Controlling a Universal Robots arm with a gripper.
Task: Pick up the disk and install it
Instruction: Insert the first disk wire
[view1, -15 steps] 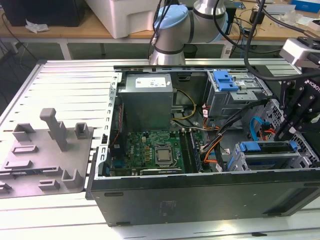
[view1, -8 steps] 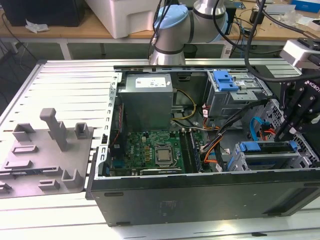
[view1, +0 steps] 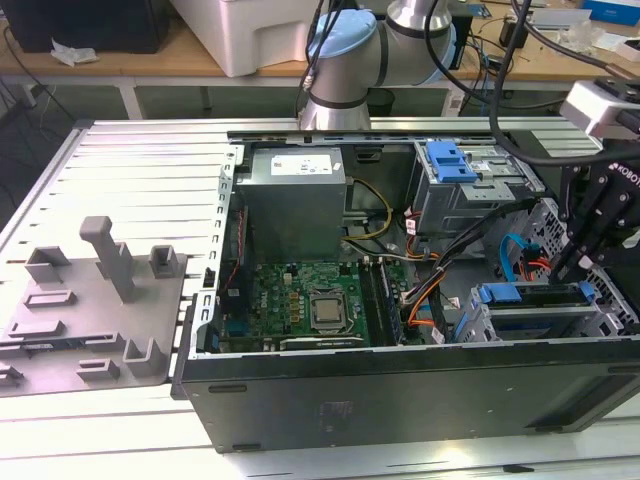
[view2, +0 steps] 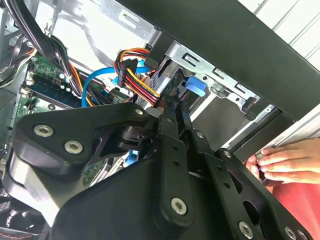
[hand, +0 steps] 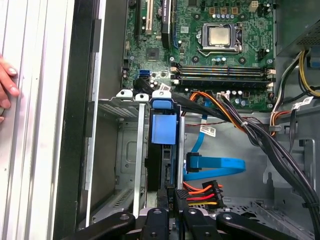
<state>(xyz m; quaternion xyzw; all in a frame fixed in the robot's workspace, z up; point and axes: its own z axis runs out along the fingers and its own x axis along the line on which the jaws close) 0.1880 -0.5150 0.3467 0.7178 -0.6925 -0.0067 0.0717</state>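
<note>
Pincer (view1: 572, 268) (grip cannot be told) near disk (hand: 163, 127) in case (view1: 400, 400) on slatted table (view1: 130, 150)

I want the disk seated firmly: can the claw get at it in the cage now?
Probably yes: the claw is right at the end of the disk, and the cables lie beside it, not across.

Support is a slotted aluminium table (view1: 130, 150); ribbed extrusions run across it in the exterior view. Two things sit directly on it: an open black tower case (view1: 400, 400) lying on its side, toward the exterior view's right; a flat grey plastic fixture (view1: 90, 310) with upright posts, toward the exterior view's left, its edge just beside the case wall, contact unclear. In the first wrist view a person's hand (hand: 6, 82) rests on the ribs, near the case's outer wall.
</note>
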